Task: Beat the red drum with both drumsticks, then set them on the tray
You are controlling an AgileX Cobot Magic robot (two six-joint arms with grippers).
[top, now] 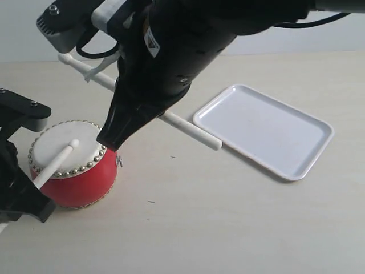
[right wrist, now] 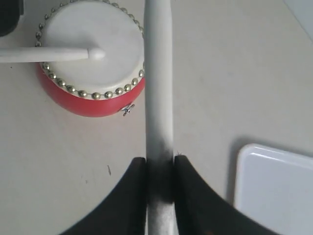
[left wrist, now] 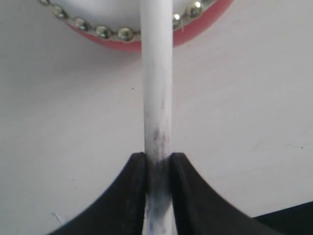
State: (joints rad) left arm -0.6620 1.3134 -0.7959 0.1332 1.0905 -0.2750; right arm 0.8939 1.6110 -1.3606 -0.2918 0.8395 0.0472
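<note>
Black right pincer (right wrist: pixel 160 161) clamping pale drumstick (right wrist: pixel 159 73), glossy red brass-studded drum (right wrist: pixel 98 78)

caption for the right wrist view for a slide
Right tool shut on a drumstick, red drum and tray in view.

The only marking in sight is a small white sticker (top: pixel 152 41) on the black housing of the right arm (top: pixel 177 63), seen in the exterior view. It carries a dark triangular symbol of the warning kind; what stands inside the triangle is too small to make out. No letters, numbers or brand names can be read in any view.
</note>
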